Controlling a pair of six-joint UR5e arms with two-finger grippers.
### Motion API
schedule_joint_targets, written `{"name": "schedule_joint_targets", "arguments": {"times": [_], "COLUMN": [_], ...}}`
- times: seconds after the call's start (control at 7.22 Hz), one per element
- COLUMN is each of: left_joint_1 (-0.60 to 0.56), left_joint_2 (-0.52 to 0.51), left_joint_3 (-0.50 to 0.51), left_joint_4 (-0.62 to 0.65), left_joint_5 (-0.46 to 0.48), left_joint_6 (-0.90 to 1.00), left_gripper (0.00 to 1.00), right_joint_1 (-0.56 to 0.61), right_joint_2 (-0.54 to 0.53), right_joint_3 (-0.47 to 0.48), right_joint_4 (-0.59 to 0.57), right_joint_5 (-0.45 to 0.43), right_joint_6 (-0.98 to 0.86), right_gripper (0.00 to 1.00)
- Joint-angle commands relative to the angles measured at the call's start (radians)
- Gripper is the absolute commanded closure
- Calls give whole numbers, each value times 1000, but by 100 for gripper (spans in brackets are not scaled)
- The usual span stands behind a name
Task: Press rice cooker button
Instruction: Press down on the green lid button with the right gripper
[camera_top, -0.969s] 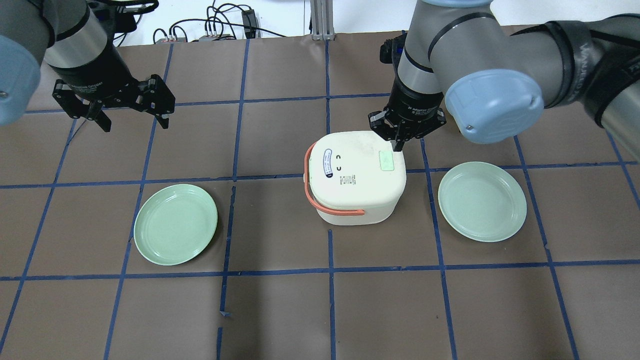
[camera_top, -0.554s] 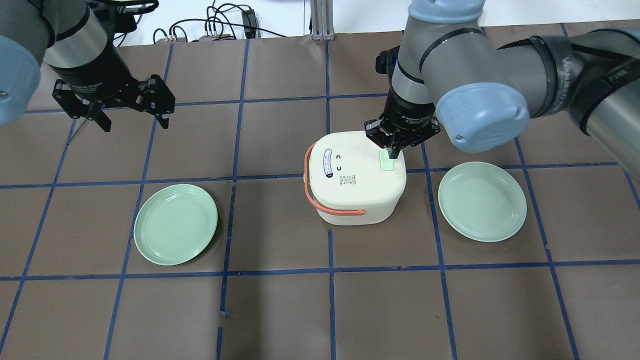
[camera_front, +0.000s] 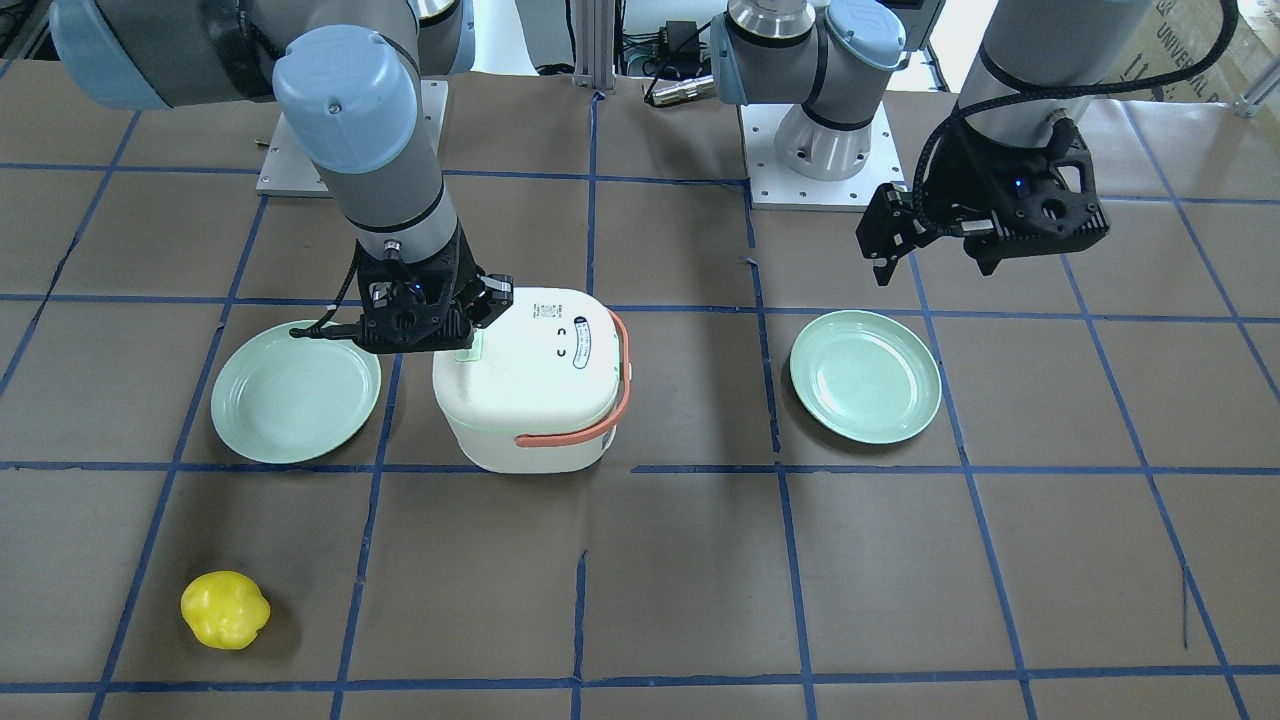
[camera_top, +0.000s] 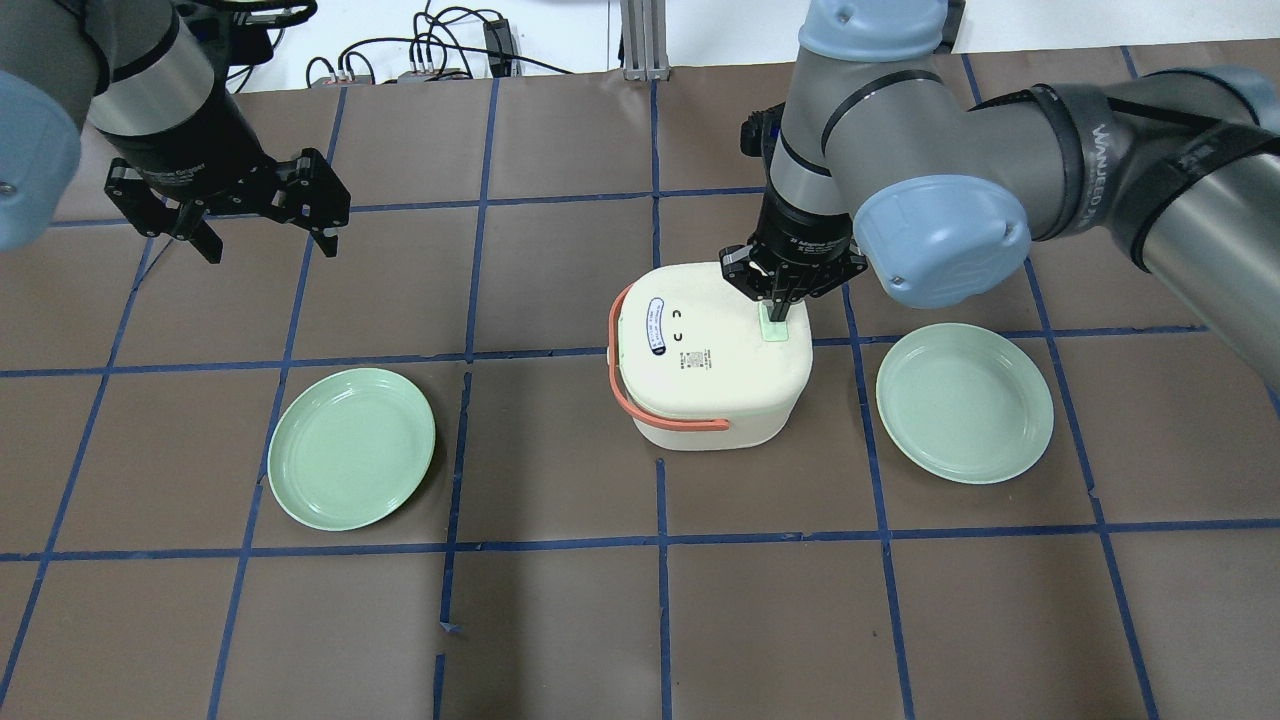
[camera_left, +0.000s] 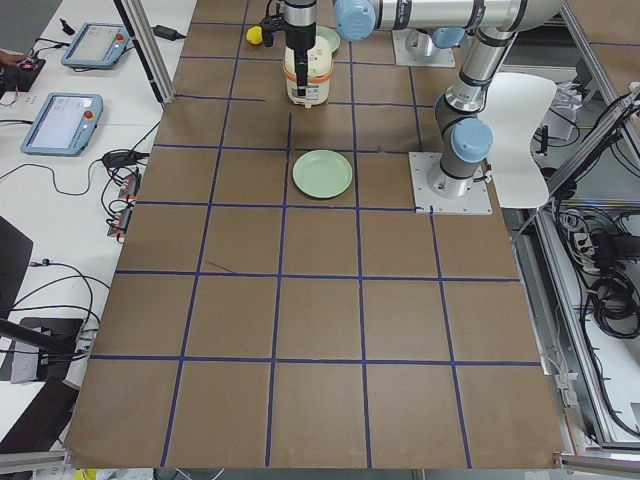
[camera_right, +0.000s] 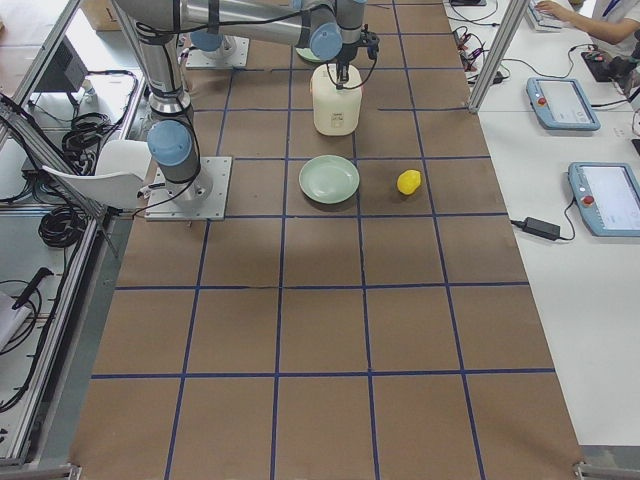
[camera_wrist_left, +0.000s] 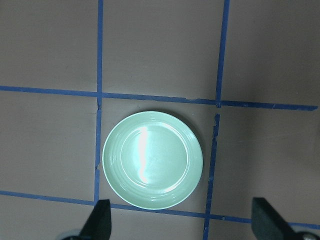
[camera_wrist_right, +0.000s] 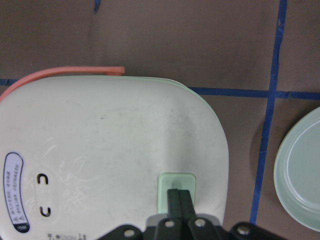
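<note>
The white rice cooker with an orange handle stands mid-table. Its pale green button is on the lid's right side. My right gripper is shut and empty, pointing down with its tips on the button. In the right wrist view the shut gripper overlaps the button; I cannot tell how hard it bears down. In the front view the gripper is at the cooker's lid edge. My left gripper is open and empty, high over the far left.
A green plate lies left of the cooker, under my left gripper in the left wrist view. A second green plate lies right of the cooker. A yellow pepper sits near the operators' edge.
My right gripper has moved from just above the green button down onto it. The left arm has not moved.
</note>
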Motion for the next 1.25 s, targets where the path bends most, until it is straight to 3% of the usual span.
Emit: {"name": "schedule_joint_targets", "arguments": {"times": [0.0, 0.55, 0.83, 0.97, 1.11], "left_joint_1": [0, 0, 0, 0, 0], "left_joint_2": [0, 0, 0, 0, 0], "left_joint_3": [0, 0, 0, 0, 0], "left_joint_4": [0, 0, 0, 0, 0], "left_joint_5": [0, 0, 0, 0, 0], "left_joint_6": [0, 0, 0, 0, 0], "left_gripper": [0, 0, 0, 0, 0], "right_joint_1": [-1, -1, -1, -2, -13], "right_joint_2": [11, 17, 1, -2, -11], "right_joint_3": [-1, 3, -43, -84, -143], "right_joint_4": [-2, -2, 9, 59, 114], "right_joint_5": [-1, 7, -24, -26, -21], "right_joint_6": [0, -6, -14, -15, -15], "right_gripper": [96, 96, 94, 92, 81]}}
